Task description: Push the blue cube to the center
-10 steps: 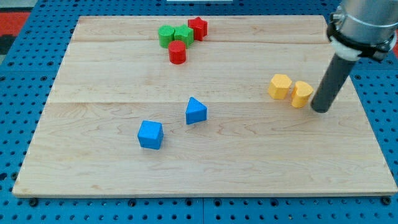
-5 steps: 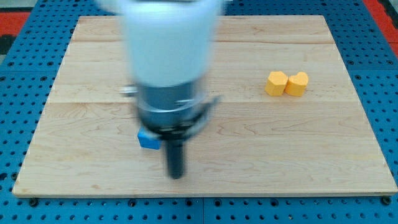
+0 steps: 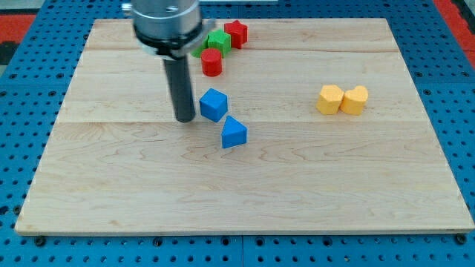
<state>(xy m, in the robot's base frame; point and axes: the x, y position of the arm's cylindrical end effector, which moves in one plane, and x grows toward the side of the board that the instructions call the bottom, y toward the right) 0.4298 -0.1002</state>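
Observation:
The blue cube (image 3: pixel 214 104) sits on the wooden board (image 3: pixel 334 185), a little left of and above the board's middle. My tip (image 3: pixel 184 118) is just left of the cube, close to its left face; whether it touches I cannot tell. A blue triangular block (image 3: pixel 233 133) lies just below and right of the cube, near its lower corner.
Near the view's top, a red cylinder (image 3: pixel 211 63), a green block (image 3: pixel 218 41) and a red star-shaped block (image 3: pixel 236 33) cluster together; another green block is partly hidden behind the arm. Two yellow blocks (image 3: pixel 331 99) (image 3: pixel 355 99) sit side by side at the right.
The arm swept from the right side to the lower left, then up. The blue cube moved up and right, from lower left to beside the blue triangular block. The yellow blocks shifted slightly.

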